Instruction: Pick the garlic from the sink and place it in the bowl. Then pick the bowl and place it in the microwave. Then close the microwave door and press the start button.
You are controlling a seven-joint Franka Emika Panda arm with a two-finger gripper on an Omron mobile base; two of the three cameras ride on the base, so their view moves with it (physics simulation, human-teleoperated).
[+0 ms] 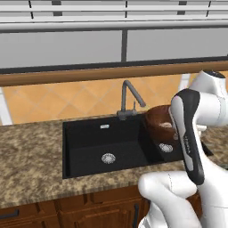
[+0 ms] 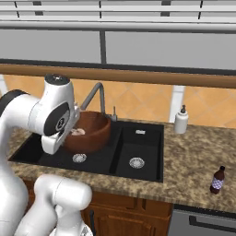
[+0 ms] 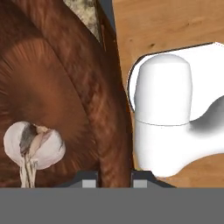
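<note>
My gripper [image 3: 114,179] is shut on the rim of the glossy reddish-brown bowl [image 3: 57,87], one fingertip inside the wall and one outside. The pale garlic [image 3: 35,146] lies inside the bowl on its bottom. From the right base view the bowl [image 2: 92,133] hangs over the black sink [image 2: 143,145] near the faucet, with the garlic [image 2: 77,132] showing inside it and my arm covering the hand. In the left base view the bowl [image 1: 158,122] sits partly behind my forearm, above the sink [image 1: 89,147]. The microwave is out of view.
A dark grey faucet [image 2: 99,94] rises just behind the bowl. A white soap dispenser [image 2: 181,120] stands on the speckled counter right of the sink, and a small brown bottle [image 2: 217,179] stands near the counter's front right. A wooden ledge [image 2: 138,76] runs above.
</note>
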